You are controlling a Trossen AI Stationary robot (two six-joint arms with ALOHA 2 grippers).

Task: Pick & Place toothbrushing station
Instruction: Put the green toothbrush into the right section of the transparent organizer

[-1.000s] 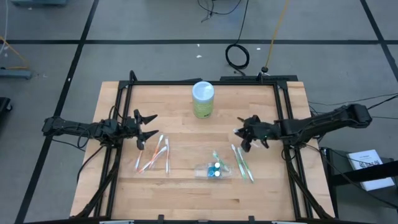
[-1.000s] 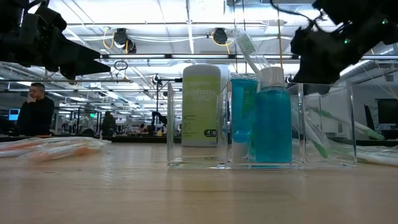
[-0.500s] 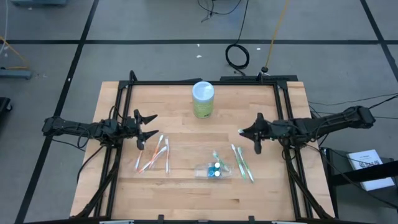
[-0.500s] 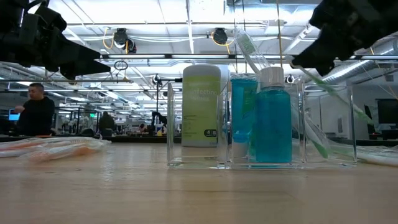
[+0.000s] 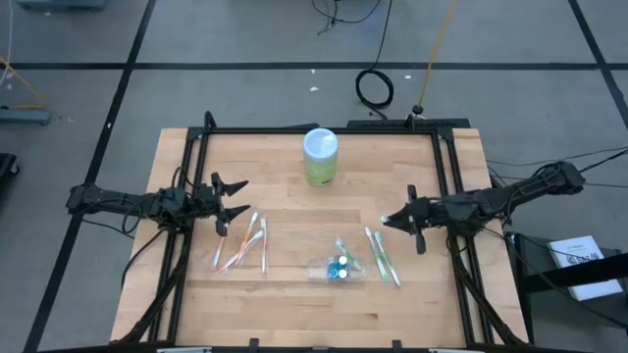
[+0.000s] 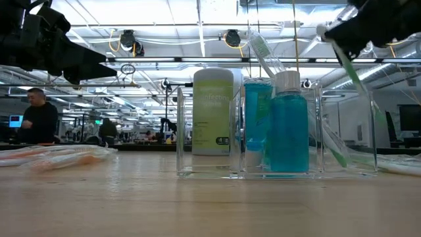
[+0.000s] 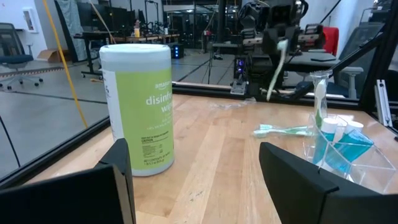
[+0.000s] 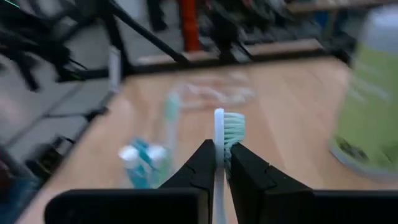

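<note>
My right gripper (image 5: 404, 222) is shut on a white toothbrush with green bristles (image 8: 231, 127), held above the table's right part; the low view (image 6: 348, 62) and the left wrist view (image 7: 277, 65) also show the toothbrush. A clear organizer (image 5: 337, 268) holds a blue mouthwash bottle (image 6: 289, 128), a toothpaste tube and one toothbrush. Loose toothbrushes (image 5: 383, 257) lie flat to its right. My left gripper (image 5: 231, 201) is open and empty over the table's left part. My right gripper pinches the toothbrush's neck (image 8: 218, 134), just behind the head, between its two fingers (image 8: 245, 165). The fingers reach in about level from the table's right side. The head sticks out past the fingertips. The handle (image 6: 358, 82) slants down below the gripper, clear of the table.
A green disinfecting-wipes canister (image 5: 320, 157) stands at the far middle. Wrapped toothbrushes (image 5: 242, 245) lie on the table left of the organizer. A black frame (image 5: 442, 176) runs along the table's sides. People show in the room beyond (image 6: 36, 122).
My right gripper has gone toward the table's right edge and a little toward its near edge, turning about its wrist. The toothbrush has gone with it and now hangs more steeply, clear of the table.
</note>
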